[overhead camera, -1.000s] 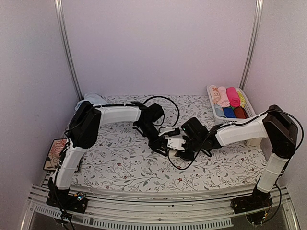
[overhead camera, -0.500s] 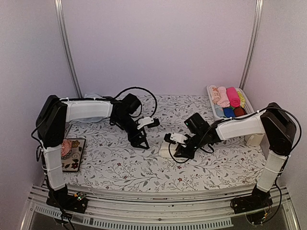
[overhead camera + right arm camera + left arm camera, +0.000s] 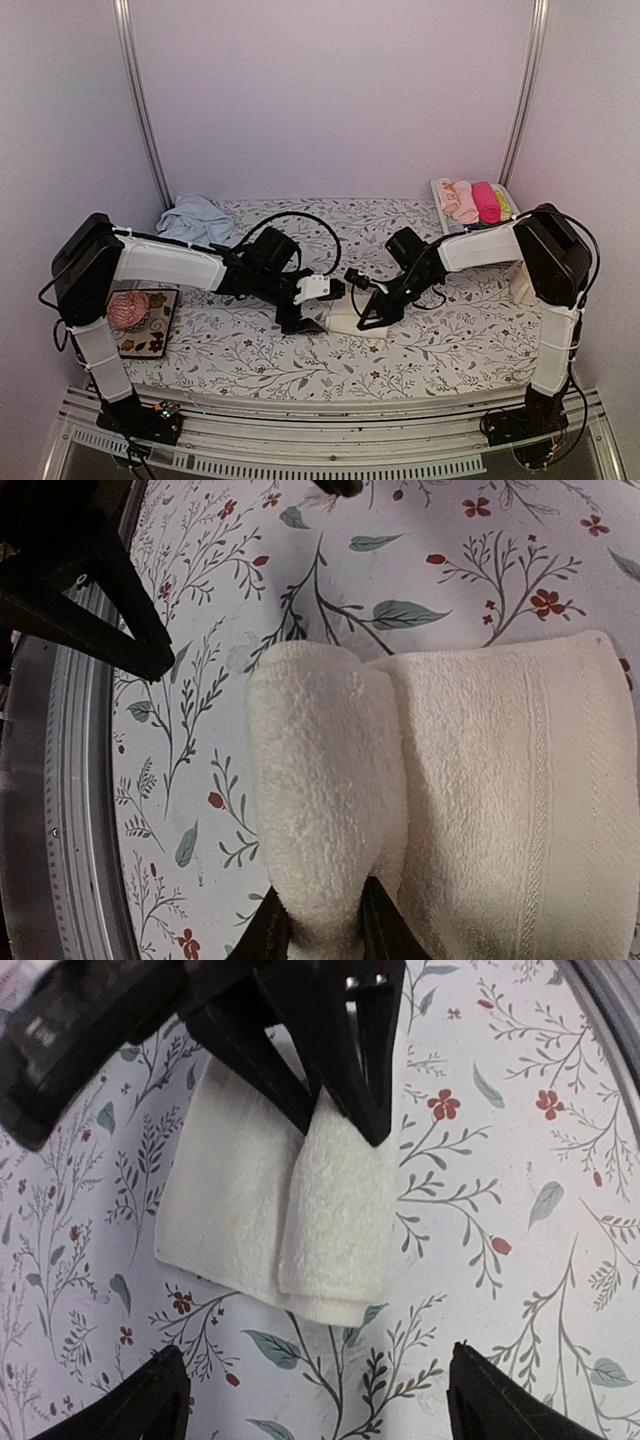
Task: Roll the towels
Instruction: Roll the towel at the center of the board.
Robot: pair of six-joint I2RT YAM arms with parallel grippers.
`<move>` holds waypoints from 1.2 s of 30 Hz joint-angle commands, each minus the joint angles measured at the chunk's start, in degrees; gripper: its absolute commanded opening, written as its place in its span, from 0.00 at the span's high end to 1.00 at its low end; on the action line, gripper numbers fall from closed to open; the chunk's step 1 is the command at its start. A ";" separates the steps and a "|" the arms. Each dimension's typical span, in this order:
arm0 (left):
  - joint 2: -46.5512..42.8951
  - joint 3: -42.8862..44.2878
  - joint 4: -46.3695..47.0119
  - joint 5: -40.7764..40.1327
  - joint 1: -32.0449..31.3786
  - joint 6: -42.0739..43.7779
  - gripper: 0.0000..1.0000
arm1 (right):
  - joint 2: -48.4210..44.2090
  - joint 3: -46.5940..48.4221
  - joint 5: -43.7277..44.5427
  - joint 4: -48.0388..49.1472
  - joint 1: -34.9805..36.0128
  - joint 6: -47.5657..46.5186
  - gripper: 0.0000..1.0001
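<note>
Right gripper [image 3: 322, 928] pinched cream towel [image 3: 480, 800] at rolled edge, left gripper [image 3: 320, 1405] spread wide nearby. You wanted tight, even turns.

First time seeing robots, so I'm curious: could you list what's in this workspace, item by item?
Surface: floral table.
Job's things: cream towel mid-table, one edge rolled; blue towel crumpled, back left.
Clutter: basket of rolled cloths, back right; pink lump on tray, left.
Pincers: left pincer open near cream towel; right pincer shut on its roll.
Cables: black loops at both wrists.
Surroundings: plain walls, metal posts.
</note>
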 commanded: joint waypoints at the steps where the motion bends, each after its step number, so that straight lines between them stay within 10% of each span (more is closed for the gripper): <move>1: 0.89 -0.90 10.14 -4.32 -3.13 5.17 0.13 | 4.29 1.93 -9.77 -7.55 -0.63 1.03 0.78; 36: 11.82 1.00 10.02 -7.83 -8.39 9.60 0.66 | 12.81 8.52 -13.71 -12.71 -3.33 3.16 0.76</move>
